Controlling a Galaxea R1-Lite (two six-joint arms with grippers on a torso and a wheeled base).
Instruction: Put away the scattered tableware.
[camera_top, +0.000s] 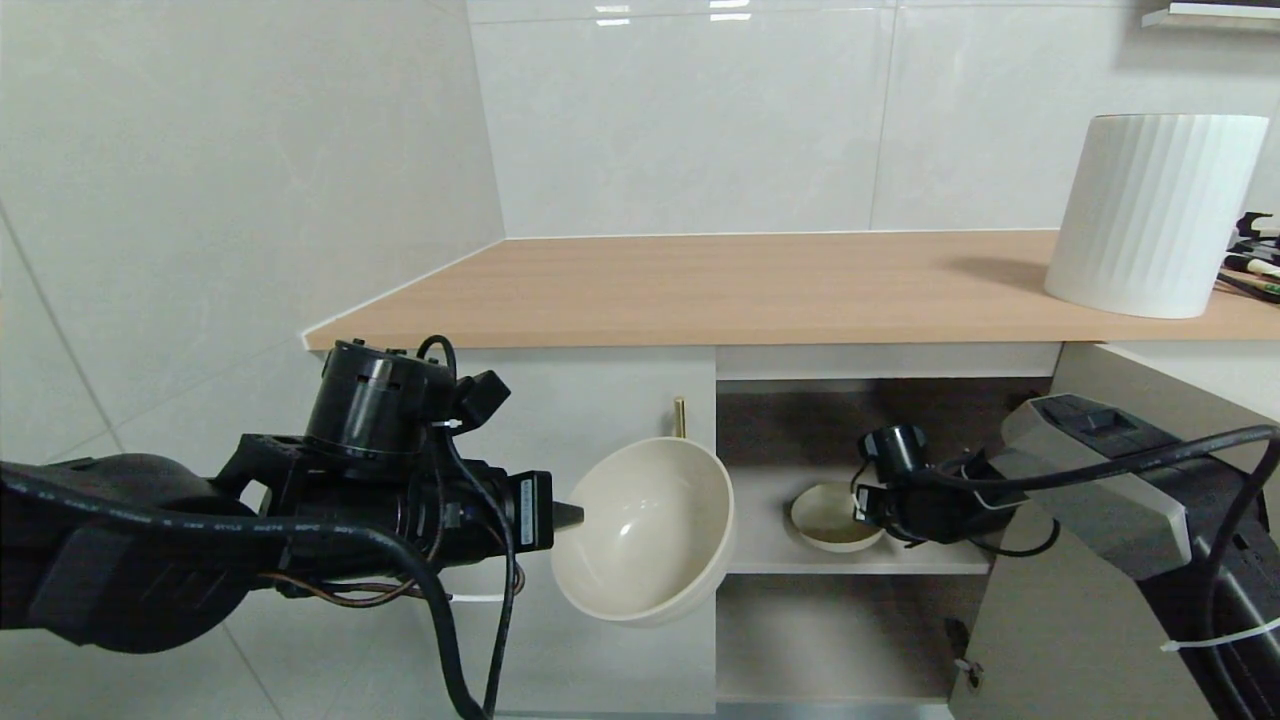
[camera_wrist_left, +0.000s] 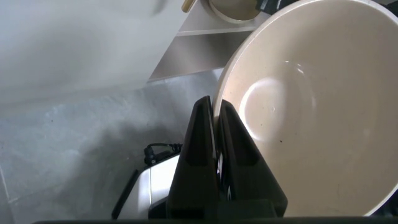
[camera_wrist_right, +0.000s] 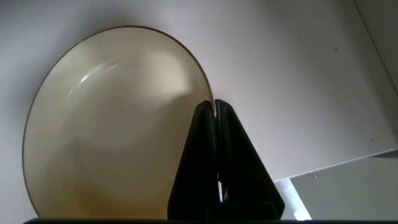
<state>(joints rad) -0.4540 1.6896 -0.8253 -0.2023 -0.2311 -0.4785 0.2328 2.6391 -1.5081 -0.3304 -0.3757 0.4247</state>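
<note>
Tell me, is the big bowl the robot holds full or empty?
Empty. The left gripper holds the cream bowl by its rim, tipped on its side, and its smooth inside is bare.

Glossy white tile walls (camera_top: 700, 120), ceiling light glare on the top row. Wood-grain tabletop (camera_top: 760, 285) runs into the corner. White ribbed cylinder (camera_top: 1150, 215) at its right end. Cabinet below: left door (camera_top: 600, 420) shut, brass knob (camera_top: 679, 415); right bay open, white shelf (camera_top: 770, 545) inside.

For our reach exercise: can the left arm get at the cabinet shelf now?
Probably not freely: the right gripper, shut on the dish, sits over the shelf; the left gripper holds the bowl.
</note>
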